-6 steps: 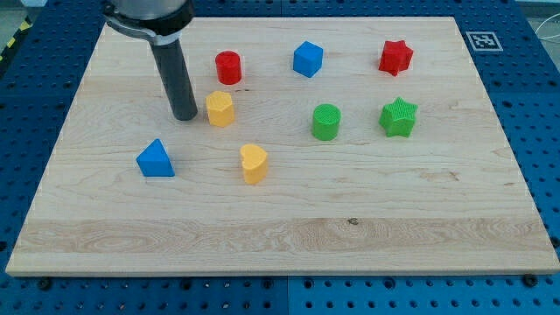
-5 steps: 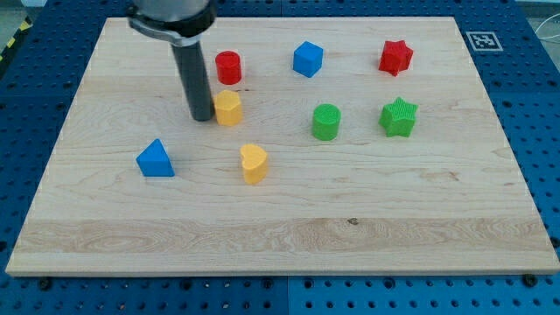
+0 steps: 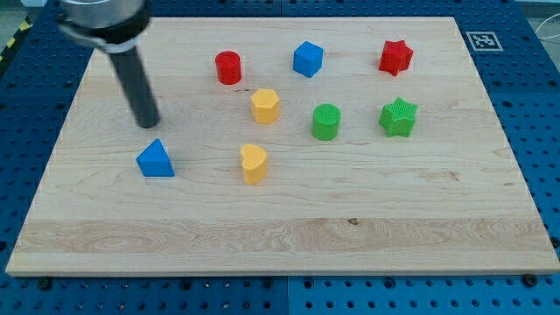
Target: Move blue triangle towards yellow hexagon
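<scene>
tip point(image 3: 148, 123) just above blue triangle point(image 3: 155, 159), near table's point(image 3: 289, 236) left side; yellow hexagon point(image 3: 265, 106) well apart to the right. no jaws on this rod, nothing clamped. risk: pushing from above sends triangle downward, or clips yellow heart point(image 3: 254, 163) midway.

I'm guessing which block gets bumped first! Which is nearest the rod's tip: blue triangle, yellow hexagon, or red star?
1. Blue triangle, just below my tip.
2. Yellow hexagon, to the tip's right, mid-board.
3. Red star, far at the view's top right.

Straight dark grey rod point(image 3: 136, 83) under a wider black collar point(image 3: 101, 17)
</scene>
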`<action>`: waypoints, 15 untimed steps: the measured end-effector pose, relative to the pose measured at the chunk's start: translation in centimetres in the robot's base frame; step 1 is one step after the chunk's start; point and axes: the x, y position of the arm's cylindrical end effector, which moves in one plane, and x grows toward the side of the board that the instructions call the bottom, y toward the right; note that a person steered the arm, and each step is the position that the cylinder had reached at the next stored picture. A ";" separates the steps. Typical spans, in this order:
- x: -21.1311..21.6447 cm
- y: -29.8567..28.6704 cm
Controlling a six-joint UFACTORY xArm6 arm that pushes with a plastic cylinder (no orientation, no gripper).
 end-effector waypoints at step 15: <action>10.6 6.7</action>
